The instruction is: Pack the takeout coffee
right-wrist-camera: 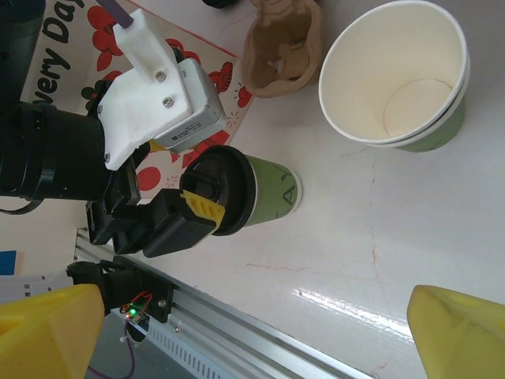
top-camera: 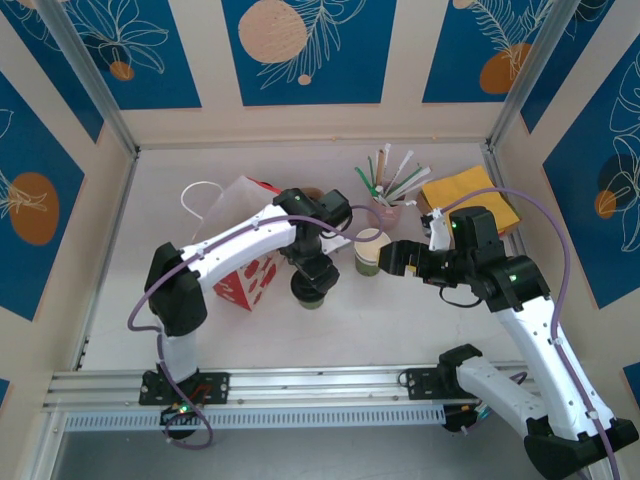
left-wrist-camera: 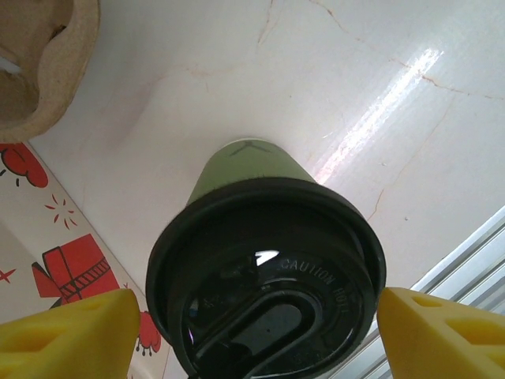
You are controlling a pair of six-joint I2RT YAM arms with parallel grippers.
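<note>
Left pincer (left-wrist-camera: 260, 335) hangs over the coffee (left-wrist-camera: 241, 170), pointing down at it. Its yellow fingers (left-wrist-camera: 67, 335) stand one at each side of the black lid (left-wrist-camera: 264, 260). Both finger edges meet the lid's rim in the left wrist view, but I cannot tell whether they press on it or stand just clear.

The coffee is upright on the white tabletop (top-camera: 400, 335), near the middle and toward the near edge, its green wall tapering down to the base. Just beside it on the left lies a white bag (top-camera: 245, 280) with red prints, its handle toward the back wall. Whether bag and coffee touch cannot be told. A brown pulp carrier (right-wrist-camera: 280, 39) sits behind the coffee, at the bag's edge.

Right pincer (right-wrist-camera: 260, 324) is spread wide with nothing between its fingers, aimed leftward. In the top view it is just beside the lidless cup (right-wrist-camera: 438, 134), on that cup's right. The lidless cup stands upright, white inside, to the right of and behind the coffee, and apart from it.

Further back, straws (top-camera: 390, 170) stand in a small pink holder (top-camera: 388, 212). Yellow napkins (top-camera: 470, 195) lie near the right wall.
</note>
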